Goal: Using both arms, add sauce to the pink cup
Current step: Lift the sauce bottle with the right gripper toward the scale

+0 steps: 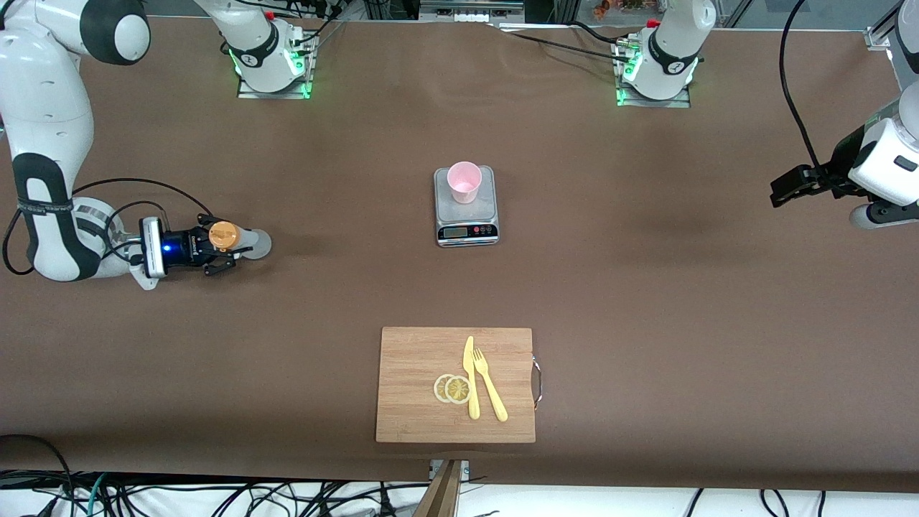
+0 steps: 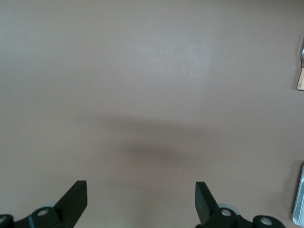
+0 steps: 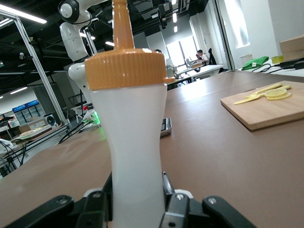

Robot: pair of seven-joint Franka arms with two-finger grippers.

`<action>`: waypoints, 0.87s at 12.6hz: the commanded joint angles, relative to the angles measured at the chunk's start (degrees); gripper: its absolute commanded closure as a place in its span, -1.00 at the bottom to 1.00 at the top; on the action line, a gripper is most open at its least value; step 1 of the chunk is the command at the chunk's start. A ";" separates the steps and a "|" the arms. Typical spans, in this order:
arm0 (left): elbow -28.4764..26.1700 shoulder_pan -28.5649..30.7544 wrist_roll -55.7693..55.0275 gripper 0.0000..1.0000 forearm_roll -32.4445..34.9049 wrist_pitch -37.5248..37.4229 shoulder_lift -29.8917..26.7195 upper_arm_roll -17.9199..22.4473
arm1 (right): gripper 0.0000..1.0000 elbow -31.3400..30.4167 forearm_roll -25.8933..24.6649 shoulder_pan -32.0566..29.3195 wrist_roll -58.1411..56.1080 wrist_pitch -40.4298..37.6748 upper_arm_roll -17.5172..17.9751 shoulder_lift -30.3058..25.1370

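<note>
Cutting board [image 1: 423,359], right gripper [image 1: 228,253] squeezing sauce [image 1: 237,240]

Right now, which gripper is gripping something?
The right gripper, at its arm's end of the table, shut on the sauce. The left gripper hangs open over bare table.

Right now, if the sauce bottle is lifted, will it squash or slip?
The sauce bottle looks like soft, thin plastic, so it may dent. The right gripper is shut on its narrow waist, so slipping seems unlikely. Being tall and slim, it might tip if set down carelessly.
</note>
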 commanded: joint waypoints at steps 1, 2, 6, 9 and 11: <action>-0.68 0.90 1.36 -1.00 -1.30 0.67 -0.72 -0.35 | 0.94 -1.04 0.21 2.60 6.50 0.44 -0.34 -5.50; -0.68 0.90 1.44 -1.00 -1.30 0.76 -0.72 -0.35 | 0.94 -1.13 -0.14 3.13 8.17 1.75 -0.43 -7.43; -0.68 0.99 3.55 -1.00 -1.38 0.93 -0.72 -0.09 | 0.94 -1.31 -6.28 7.87 12.94 9.21 -0.52 -15.78; -0.68 1.08 3.55 -1.00 -1.38 1.20 -0.72 -0.09 | 0.94 -1.92 -12.26 12.96 19.33 14.67 -0.52 -21.32; -0.68 1.16 3.55 -1.00 -1.38 1.20 -0.72 -0.09 | 0.94 -2.45 -13.68 16.22 22.85 17.22 -0.43 -23.35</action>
